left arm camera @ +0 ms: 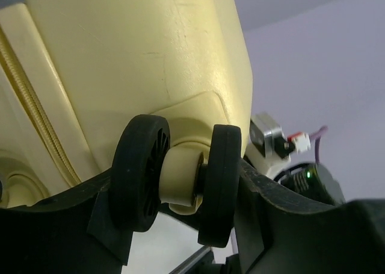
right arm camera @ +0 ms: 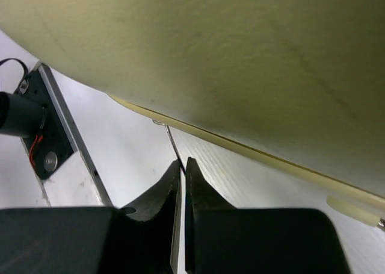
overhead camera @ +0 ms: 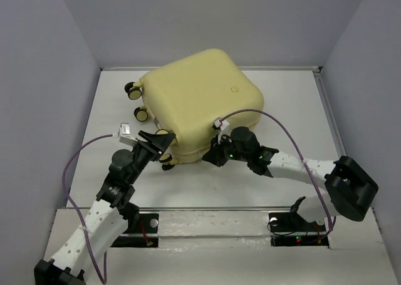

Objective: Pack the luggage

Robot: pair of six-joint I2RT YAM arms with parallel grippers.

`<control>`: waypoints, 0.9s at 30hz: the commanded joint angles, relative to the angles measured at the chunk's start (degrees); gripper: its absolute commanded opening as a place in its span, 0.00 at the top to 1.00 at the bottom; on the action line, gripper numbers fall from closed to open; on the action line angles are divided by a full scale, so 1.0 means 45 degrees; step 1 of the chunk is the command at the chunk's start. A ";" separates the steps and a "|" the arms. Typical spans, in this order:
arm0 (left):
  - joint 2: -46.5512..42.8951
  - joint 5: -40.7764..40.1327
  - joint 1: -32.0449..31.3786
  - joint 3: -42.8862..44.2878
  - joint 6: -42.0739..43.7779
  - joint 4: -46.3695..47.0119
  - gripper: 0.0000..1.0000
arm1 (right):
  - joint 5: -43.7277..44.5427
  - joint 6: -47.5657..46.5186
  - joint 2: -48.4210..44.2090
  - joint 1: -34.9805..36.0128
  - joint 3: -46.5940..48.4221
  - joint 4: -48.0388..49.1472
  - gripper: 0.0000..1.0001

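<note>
The luggage (overhead camera: pixel 200 100), a pale yellow hard-shell suitcase, lies shut and flat in the middle of the white table. My left gripper (overhead camera: pixel 160 145) is at its near left corner. In the left wrist view my left gripper (left arm camera: pixel 180 186) is shut on a twin black-and-cream wheel (left arm camera: pixel 180 177), with one finger against each tyre. My right gripper (overhead camera: pixel 216 152) is at the suitcase's near edge. In the right wrist view my right gripper (right arm camera: pixel 183 162) is shut on a thin metal zipper pull (right arm camera: pixel 170 137) that hangs from the zip line under the shell (right arm camera: pixel 240 57).
Three more wheels (overhead camera: pixel 133 91) (overhead camera: pixel 141 114) stick out on the suitcase's left side. Grey walls close in the table at the back, left and right. A metal rail (overhead camera: pixel 207 208) and two black base plates (overhead camera: pixel 145 223) (overhead camera: pixel 294 225) run along the near edge.
</note>
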 commanded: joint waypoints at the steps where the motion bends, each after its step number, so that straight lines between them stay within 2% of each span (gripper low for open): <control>1: 0.1446 -0.1893 -0.3417 0.0866 0.1717 0.0620 0.94 | -0.1157 -0.0768 -0.0713 -0.2969 0.0901 0.0801 0.93; 5: 0.4546 -0.3637 -0.5944 0.2309 0.2184 0.1442 0.94 | -0.1353 -0.1104 -0.1513 -0.3249 0.0538 -0.0177 0.93; 6: 0.4962 -0.3641 -0.6048 0.2892 0.2301 0.1888 0.94 | -0.1626 -0.0852 -0.1824 -0.3249 0.0166 -0.0082 0.93; 7: 0.5372 -0.3370 -0.6068 0.3150 0.2515 0.2182 0.94 | -0.1860 -0.0443 -0.2001 -0.3133 -0.0321 0.0306 0.93; 8: 0.6149 -0.3310 -0.6068 0.3442 0.2652 0.2630 0.94 | -0.1882 0.0411 -0.2177 -0.2493 -0.1525 0.1373 0.93; 10: 0.7012 -0.3115 -0.6068 0.4633 0.3158 0.2654 0.94 | -0.1397 0.1081 -0.2393 -0.1205 -0.2451 0.2259 0.93; 11: 0.7423 -0.2978 -0.6068 0.5081 0.3239 0.2693 0.94 | -0.0253 0.1316 -0.2355 -0.0405 -0.2668 0.2534 0.93; 12: 0.8181 -0.2784 -0.6049 0.5859 0.3317 0.2828 0.94 | 0.0377 0.1628 -0.2277 0.1169 -0.2767 0.2904 0.93; 15: 0.9394 -0.1985 -0.5817 0.7499 0.3630 0.2443 0.94 | 0.2096 0.2233 -0.2236 0.2685 -0.2825 0.3473 0.93; 16: 0.9573 -0.1227 -0.5698 0.7759 0.3630 0.2362 0.94 | 0.2179 0.2275 -0.2392 0.2843 -0.3019 0.3629 0.93; 18: 0.9866 -0.1141 -0.5522 0.8325 0.3921 0.1665 0.94 | 0.1926 0.2412 -0.3230 0.2845 -0.3585 0.4136 0.93; 21: 1.0414 -0.0343 -0.5151 0.9556 0.4177 0.0684 0.94 | 0.3210 0.2120 -0.4632 0.2845 -0.3900 0.2524 0.93; 23: 1.0609 0.0477 -0.4897 0.9909 0.4021 0.0778 0.94 | 0.3759 0.1983 -0.5204 0.2845 -0.4251 0.2439 0.93; 27: 1.1917 0.1532 -0.4818 1.1603 0.3806 0.0566 0.94 | 0.4248 0.1457 -0.4759 0.2845 -0.3727 0.2636 0.93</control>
